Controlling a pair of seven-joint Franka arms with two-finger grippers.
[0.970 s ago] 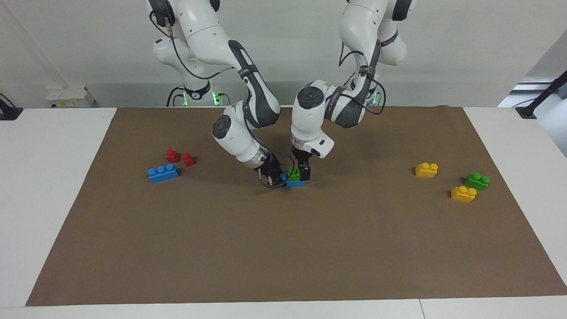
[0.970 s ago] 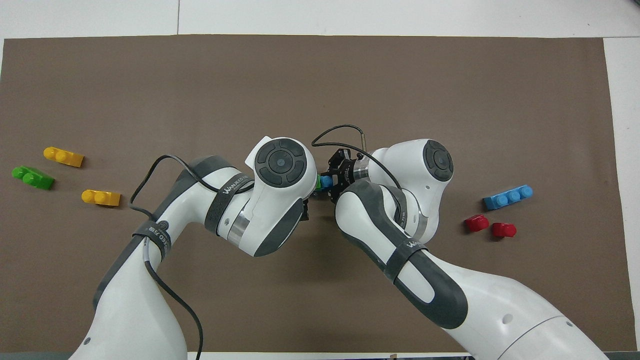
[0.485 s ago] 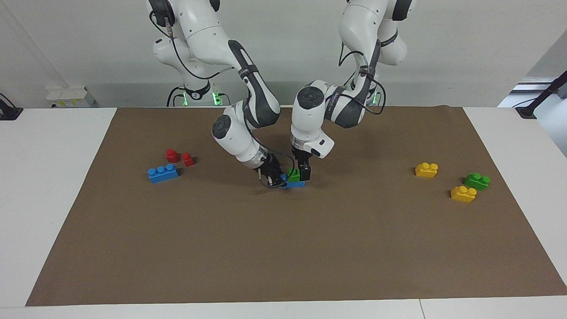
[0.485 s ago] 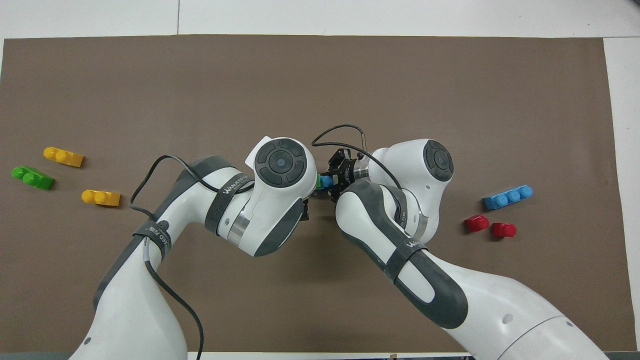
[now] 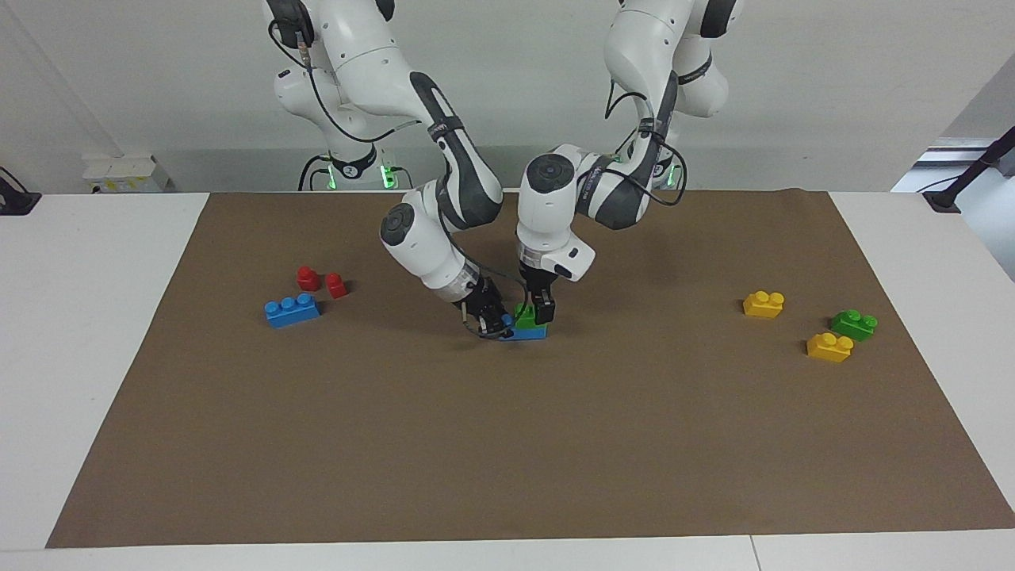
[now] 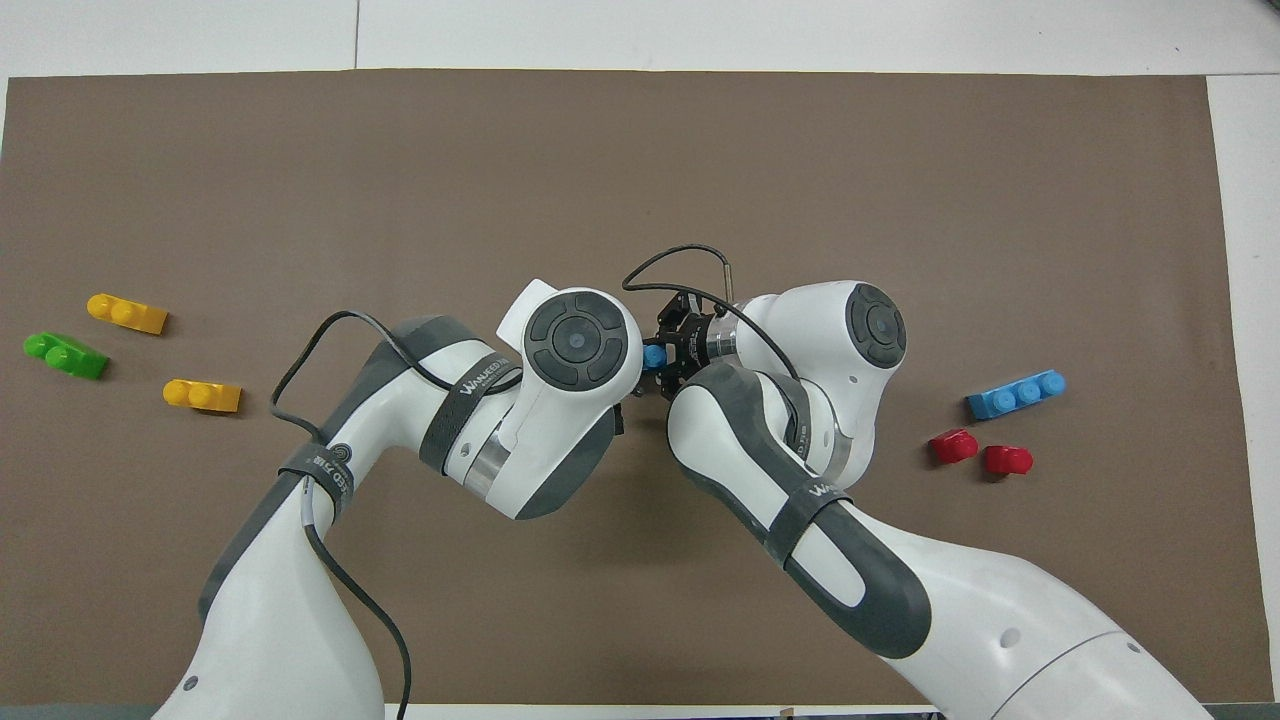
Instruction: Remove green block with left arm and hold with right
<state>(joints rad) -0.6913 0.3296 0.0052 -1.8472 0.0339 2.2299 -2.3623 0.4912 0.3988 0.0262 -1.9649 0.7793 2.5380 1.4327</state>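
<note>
Since 1 second ago my left gripper (image 5: 542,311) has shifted slightly, fingers closing on the green block (image 5: 525,316) directly below it atop the blue brick (image 5: 530,331), whose end my right gripper (image 5: 493,320) clamps from beside, so lift straight up.

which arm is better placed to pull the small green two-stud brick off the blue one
Left. The left gripper stands upright over the small green two-stud plastic brick, fingers down around it, while the right gripper comes in slanted at the blue brick beneath, likely to brace it.
</note>
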